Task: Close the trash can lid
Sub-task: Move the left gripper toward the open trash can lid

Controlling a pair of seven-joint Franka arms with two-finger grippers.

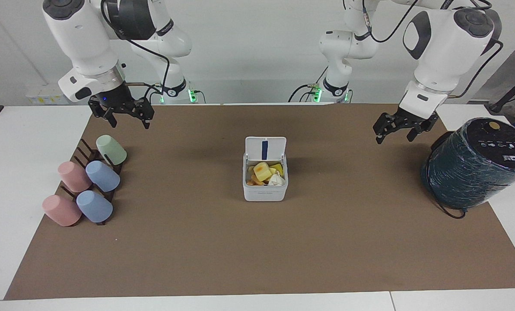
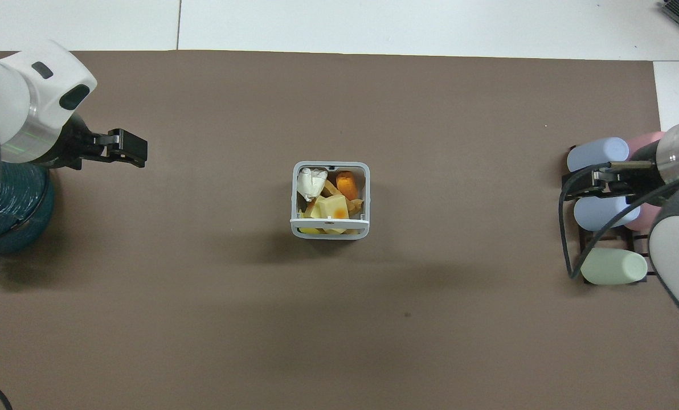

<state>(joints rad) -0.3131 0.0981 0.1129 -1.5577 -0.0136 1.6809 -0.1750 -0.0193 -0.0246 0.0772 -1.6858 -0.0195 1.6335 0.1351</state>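
Observation:
The trash can is a small white square box at the middle of the brown mat, holding yellow and orange scraps and a white crumpled tissue. It also shows in the overhead view. Its lid stands upright and open on the side nearer the robots, with the blue strip showing; from overhead the lid is seen edge-on. My left gripper is open and empty above the mat beside the teal cylinder, well apart from the can; it also shows from overhead. My right gripper is open and empty over the cup rack, waiting.
A large dark teal cylinder lies tilted at the left arm's end of the table. A dark rack with several pastel cups sits at the right arm's end. The brown mat covers most of the table.

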